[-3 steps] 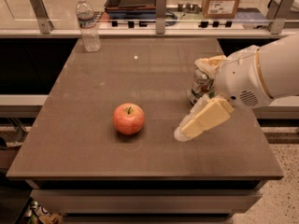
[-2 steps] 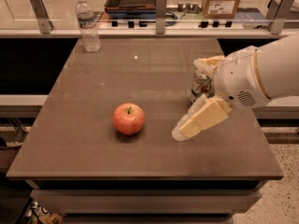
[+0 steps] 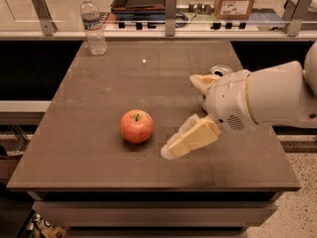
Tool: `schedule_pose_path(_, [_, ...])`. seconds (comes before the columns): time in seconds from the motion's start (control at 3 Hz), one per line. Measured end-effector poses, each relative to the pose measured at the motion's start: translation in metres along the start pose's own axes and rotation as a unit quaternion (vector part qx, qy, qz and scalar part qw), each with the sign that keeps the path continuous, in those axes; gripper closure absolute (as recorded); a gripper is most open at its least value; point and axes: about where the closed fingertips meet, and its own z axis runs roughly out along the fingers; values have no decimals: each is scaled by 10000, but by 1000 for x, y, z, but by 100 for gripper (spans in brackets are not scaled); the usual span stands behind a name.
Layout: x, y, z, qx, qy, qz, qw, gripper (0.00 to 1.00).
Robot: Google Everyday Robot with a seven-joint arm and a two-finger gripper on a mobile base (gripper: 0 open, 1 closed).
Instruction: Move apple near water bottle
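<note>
Apple: the apple [image 3: 136, 126] sits stem-up in the near-middle of the brown surface [image 3: 99, 103], touching nothing else.

Apple's shape: it is round with no long axis, so a pinch should probably work from any side. The stem on top is the only feature to avoid.

Apple to tool: the tool [image 3: 179, 116] is just beside the apple on the view's right, close but apart. The apple lies to the view's left of the lower finger's tip.

Tool state: the fingers are spread wide. The lower finger [image 3: 190, 140] slants down towards the surface with its tip pointing near the apple's lower right flank. The upper one [image 3: 202, 80] is further back by the wrist. Nothing is between them.

Arm: the white arm [image 3: 270, 100] comes in from the right edge of the view, low over the surface.

Water bottle: the water bottle [image 3: 93, 25] stands upright at the far left corner, well apart from the apple and further still from the tool.

Can: only the rim of a can [image 3: 221, 70] shows behind the wrist, near the upper finger.

Coming move: the tool likely has to slide left to bracket the apple. The carry would then run away and leftwards to the bottle.
</note>
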Motion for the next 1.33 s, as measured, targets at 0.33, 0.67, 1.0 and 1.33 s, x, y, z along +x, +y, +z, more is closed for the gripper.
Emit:
schedule_pose_path(0.33, [-3,7,20,83,-197,113,9997,0])
schedule_pose_path(0.67, [-4,1,39,191,-397,159,9989,0])
schedule_pose_path(1.0, [0,-9,58,279,-552,246,9978,0])
schedule_pose_path(1.33, [1,-13,75,261,-716,313,9966,0])
